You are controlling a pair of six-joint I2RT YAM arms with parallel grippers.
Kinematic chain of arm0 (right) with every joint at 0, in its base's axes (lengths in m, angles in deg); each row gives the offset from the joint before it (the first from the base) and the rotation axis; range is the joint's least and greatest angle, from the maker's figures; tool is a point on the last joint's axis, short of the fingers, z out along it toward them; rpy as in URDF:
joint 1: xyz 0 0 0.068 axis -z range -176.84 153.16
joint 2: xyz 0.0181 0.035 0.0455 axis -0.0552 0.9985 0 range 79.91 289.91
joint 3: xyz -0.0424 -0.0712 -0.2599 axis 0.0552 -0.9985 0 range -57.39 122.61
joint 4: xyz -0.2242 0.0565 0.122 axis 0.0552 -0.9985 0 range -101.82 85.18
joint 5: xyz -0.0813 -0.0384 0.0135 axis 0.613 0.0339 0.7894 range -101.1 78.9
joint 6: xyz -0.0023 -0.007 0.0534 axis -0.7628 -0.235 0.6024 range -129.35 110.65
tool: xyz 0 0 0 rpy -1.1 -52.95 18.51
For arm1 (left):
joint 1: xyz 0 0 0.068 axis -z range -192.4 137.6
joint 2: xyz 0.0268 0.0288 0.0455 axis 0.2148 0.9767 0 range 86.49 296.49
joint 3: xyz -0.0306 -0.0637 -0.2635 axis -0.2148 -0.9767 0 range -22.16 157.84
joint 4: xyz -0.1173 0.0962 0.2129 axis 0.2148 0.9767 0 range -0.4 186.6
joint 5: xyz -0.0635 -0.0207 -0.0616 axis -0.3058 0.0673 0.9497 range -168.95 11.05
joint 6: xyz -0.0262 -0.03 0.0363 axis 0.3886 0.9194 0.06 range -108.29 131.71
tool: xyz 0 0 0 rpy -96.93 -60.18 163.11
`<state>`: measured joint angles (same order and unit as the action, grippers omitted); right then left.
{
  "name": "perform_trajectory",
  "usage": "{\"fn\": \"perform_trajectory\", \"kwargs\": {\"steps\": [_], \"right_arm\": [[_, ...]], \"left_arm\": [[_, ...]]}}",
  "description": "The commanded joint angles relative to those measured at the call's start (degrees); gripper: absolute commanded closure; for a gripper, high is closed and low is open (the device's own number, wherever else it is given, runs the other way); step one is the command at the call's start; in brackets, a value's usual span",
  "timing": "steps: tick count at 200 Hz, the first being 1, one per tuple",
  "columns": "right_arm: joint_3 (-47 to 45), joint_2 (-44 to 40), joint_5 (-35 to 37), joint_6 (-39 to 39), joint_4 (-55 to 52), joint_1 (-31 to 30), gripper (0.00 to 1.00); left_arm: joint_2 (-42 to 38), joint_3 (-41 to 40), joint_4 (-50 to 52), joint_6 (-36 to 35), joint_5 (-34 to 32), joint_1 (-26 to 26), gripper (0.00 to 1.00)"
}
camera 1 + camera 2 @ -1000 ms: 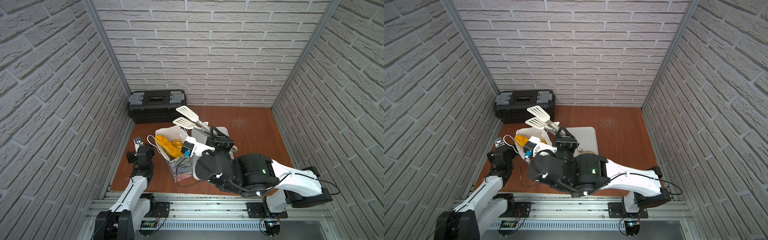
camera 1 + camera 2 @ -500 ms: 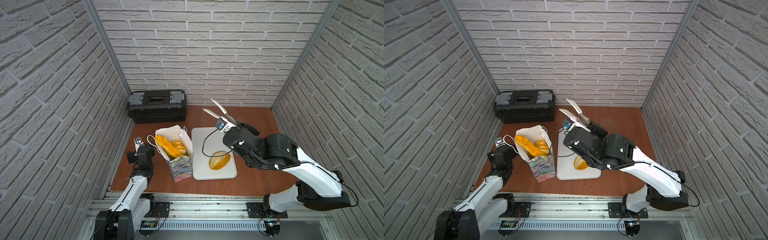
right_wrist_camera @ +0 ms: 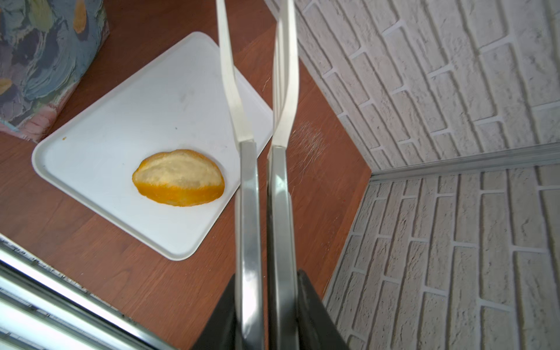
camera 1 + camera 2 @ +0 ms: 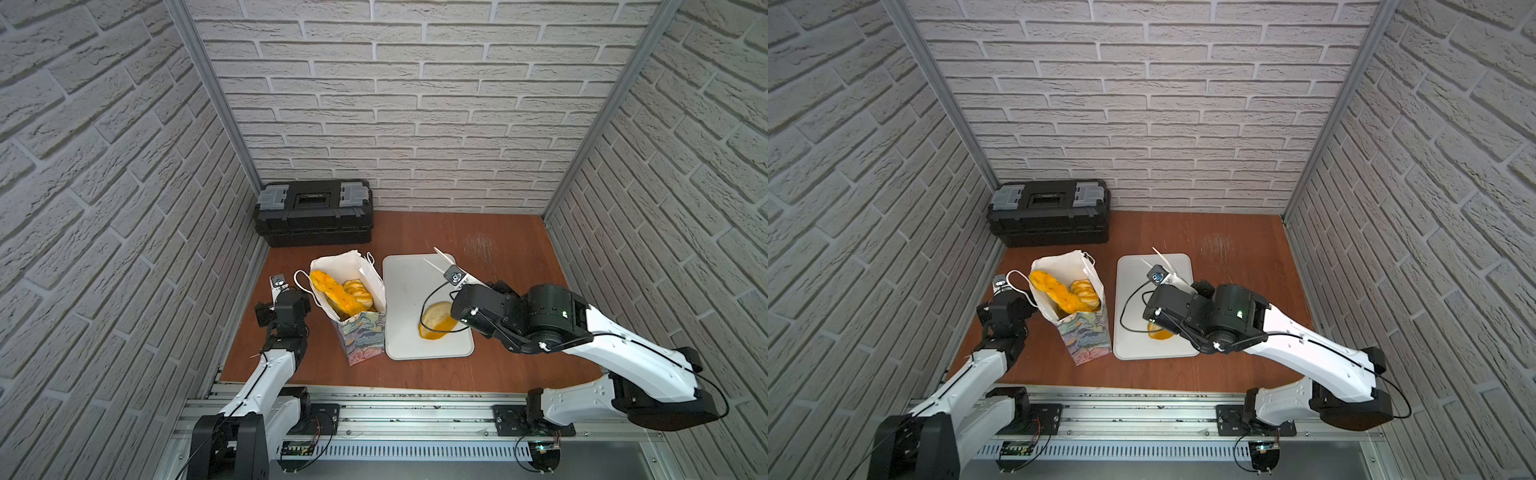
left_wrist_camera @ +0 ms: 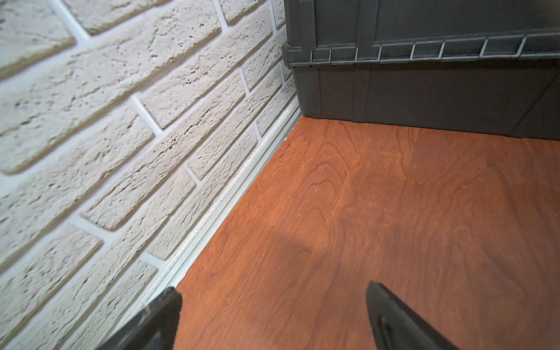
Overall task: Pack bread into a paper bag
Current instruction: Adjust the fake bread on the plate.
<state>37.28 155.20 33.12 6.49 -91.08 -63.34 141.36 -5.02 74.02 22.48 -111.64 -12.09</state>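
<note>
Right wrist: whole loaf (image 3: 178, 178), part-hidden in both top views, diagonal on tray (image 3: 121, 121); my right gripper (image 3: 268, 275) clamps tongs (image 3: 248, 212), left gripper (image 5: 272, 288) spread.

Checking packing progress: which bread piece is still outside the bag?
The flour-dusted oval loaf, lying alone on the white tray; the other visible pieces sit inside the paper bag.

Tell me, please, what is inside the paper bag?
Golden bread pieces show in the paper bag: a long braided stick and a ridged roll on top. Whatever lies deeper is covered by them and by the bag walls.
</note>
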Motion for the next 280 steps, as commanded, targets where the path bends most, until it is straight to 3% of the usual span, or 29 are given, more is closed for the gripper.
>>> {"fn": "perform_trajectory", "kwargs": {"steps": [1,9,53,95,143,212,280], "right_arm": [[-2.6,0.3,-4.3,6.6,-1.6,0.7,0.92],[-3.8,0.3,-5.3,8.0,-2.0,0.7,0.98],[-8.5,-2.0,-8.6,14.5,-3.6,0.9,0.98],[-11.6,-3.6,-18.4,20.8,-8.2,0.9,0.98],[-16.9,-1.8,-23.3,27.6,-14.0,0.9,0.98],[-26.5,-2.0,-24.3,31.4,-8.8,1.5,0.98],[-31.1,4.4,-24.2,24.8,5.9,6.0,0.98]], "left_arm": [[0.1,-0.5,-3.2,0.4,0.4,0.0,0.02],[0.1,-0.5,-3.2,0.3,0.4,0.0,0.02],[0.7,-0.4,-3.4,0.4,0.5,0.2,0.02],[0.9,-0.4,-3.5,0.3,0.7,0.2,0.02],[1.4,-0.4,-3.7,0.3,0.7,0.4,0.02],[1.2,-0.4,-3.6,0.3,1.0,0.5,0.02],[0.7,-0.4,-3.6,0.2,1.0,0.6,0.02]]}}
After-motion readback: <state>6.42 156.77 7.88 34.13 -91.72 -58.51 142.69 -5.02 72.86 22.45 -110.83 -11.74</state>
